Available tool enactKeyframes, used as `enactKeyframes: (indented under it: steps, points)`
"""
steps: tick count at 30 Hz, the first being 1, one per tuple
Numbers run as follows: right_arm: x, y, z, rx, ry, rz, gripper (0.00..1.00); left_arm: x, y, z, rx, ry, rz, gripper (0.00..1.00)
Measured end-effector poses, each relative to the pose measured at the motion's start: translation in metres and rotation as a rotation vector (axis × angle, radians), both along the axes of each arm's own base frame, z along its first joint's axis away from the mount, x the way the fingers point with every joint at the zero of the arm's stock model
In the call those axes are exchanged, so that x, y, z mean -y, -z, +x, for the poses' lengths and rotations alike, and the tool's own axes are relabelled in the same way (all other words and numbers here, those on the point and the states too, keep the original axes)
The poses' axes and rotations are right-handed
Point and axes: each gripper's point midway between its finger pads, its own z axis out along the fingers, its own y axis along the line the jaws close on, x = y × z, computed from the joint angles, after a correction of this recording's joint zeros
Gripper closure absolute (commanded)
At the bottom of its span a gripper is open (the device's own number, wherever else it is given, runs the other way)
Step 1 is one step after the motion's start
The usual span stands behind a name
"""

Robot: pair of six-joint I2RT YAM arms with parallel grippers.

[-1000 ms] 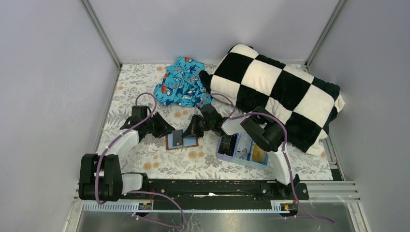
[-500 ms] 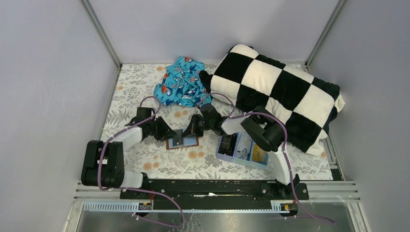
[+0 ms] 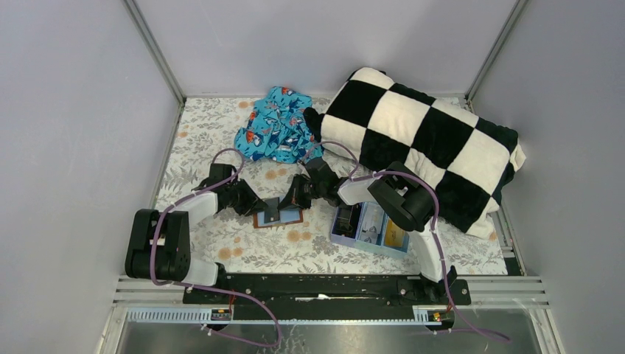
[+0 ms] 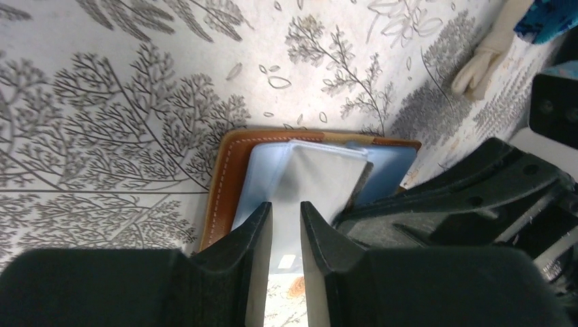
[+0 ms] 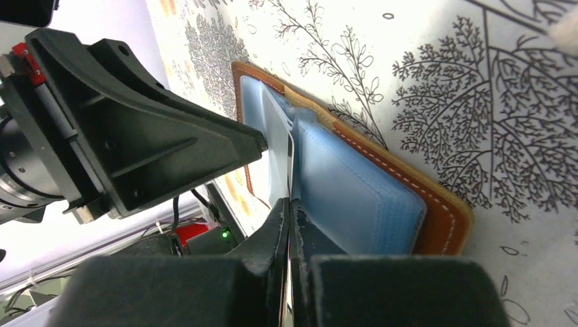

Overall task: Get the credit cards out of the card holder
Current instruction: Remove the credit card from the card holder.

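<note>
A: Whereabouts of holder (image 3: pixel 289 218)?
B: Open flat just left of tray (image 3: pixel 366 248), pale lining (image 4: pixel 259 184) up.
A: And card (image 3: pixel 271 211)?
B: Grey one, tilted up out of holder, over the half away from tray. Not yet free, by the look.
A: Right gripper (image 5: pixel 288 208)?
B: Reaching in from tray side. Closed tight, seemingly pinching card by its thin edge.
A: Left gripper (image 4: pixel 286 208)?
B: On the side away from tray, tips down at the lining. Parted by a narrow slit, nothing seen between.
A: Second card?
B: Cannot tell. Gold patch (image 3: pixel 395 234) in tray's end bay farthest from holder, too small to name.
A: Risks from here?
B: Dragging holder along toward tray, for want of pinning by left gripper during the pull. Losing card from so slight a pinch, through a tight fit in holder. Bending card, through pulling askew. Knocking grippers together, through working so close. Worth pressing down on lining first, then drawing card out straight.
</note>
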Motion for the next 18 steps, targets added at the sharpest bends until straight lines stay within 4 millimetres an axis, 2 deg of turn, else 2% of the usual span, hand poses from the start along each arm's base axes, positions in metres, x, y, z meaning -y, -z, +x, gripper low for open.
enactKeyframes:
  steps: [18]
  points:
    - [0.0059,-0.0051,0.0003,0.02,-0.006,-0.025,1.0,-0.003,0.0037,0.0028,-0.038,-0.037,0.015,0.74]
